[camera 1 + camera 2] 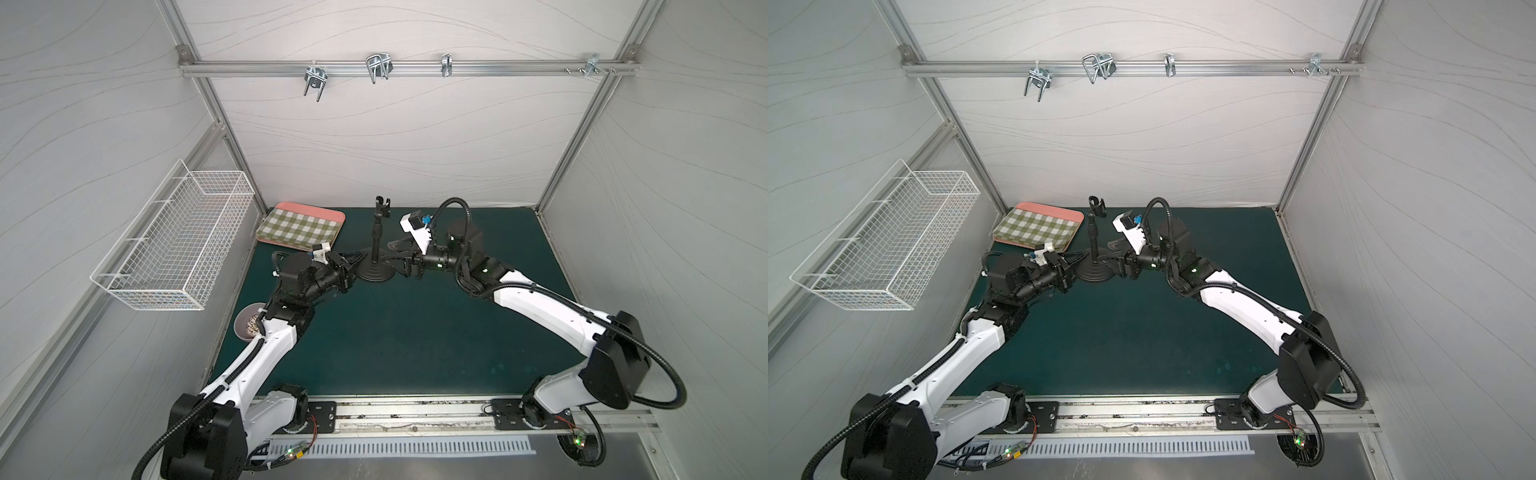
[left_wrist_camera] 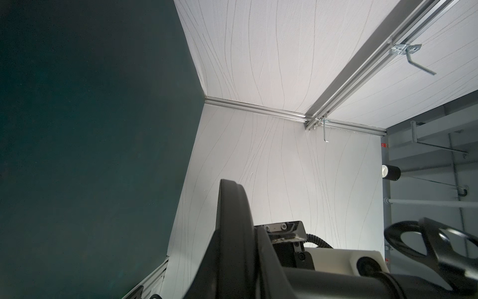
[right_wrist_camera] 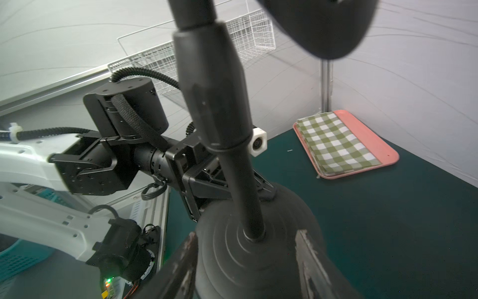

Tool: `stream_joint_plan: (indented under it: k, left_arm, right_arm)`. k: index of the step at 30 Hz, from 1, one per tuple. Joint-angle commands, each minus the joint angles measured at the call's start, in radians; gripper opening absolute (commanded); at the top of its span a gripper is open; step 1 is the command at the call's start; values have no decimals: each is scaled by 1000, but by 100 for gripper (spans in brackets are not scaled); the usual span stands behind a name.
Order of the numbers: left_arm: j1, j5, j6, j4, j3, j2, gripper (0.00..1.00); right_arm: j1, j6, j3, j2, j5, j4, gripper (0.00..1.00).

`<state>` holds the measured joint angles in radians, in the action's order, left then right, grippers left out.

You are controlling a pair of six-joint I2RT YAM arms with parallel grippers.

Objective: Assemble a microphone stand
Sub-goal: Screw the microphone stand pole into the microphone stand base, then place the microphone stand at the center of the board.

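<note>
Your microphone stand (image 1: pixel 376 245) sits upright on the dark green mat (image 1: pixel 415 332), toward the back, near the pink tray (image 1: pixel 291 205); long axis vertical, U-shaped clip (image 1: pixel 382 206) on top, prongs up; all matte black; thin round rod (image 3: pixel 243 196) seated in the centre of the round domed base (image 1: pixel 375 274), faint concentric rings on the dome; your left gripper (image 1: pixel 352 264) is pinched on the base's rim; your right gripper (image 1: pixel 394 253) is spread, worn fingers (image 3: pixel 307 253) either side of the dome, rod between them, untouched.
</note>
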<state>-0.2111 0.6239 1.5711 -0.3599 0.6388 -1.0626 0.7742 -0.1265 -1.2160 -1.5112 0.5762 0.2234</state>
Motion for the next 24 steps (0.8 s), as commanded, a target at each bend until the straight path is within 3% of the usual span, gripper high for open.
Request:
stream_joint_plan:
  k: [1,8,15,23,24]
  left_arm:
    - [-1,17,21,-95,38,27,0]
    - [-1,19,19,-92,29,29,0]
    - [-1,22,17,-95,29,21,0]
    - [-1,19,18,-101,21,15,0]
    - [-1,18,16,-97,18,17,7]
  right_arm:
    - [-5,5,-62,-49,133,73,58]
    - [-6,-16,-138,-124,140,87,41]
    - [-7,-30,-114,-132,94,125,10]
    - [-7,-1,-71,-96,-7,124,5]
    - [-7,4,-58,-87,-44,125,6]
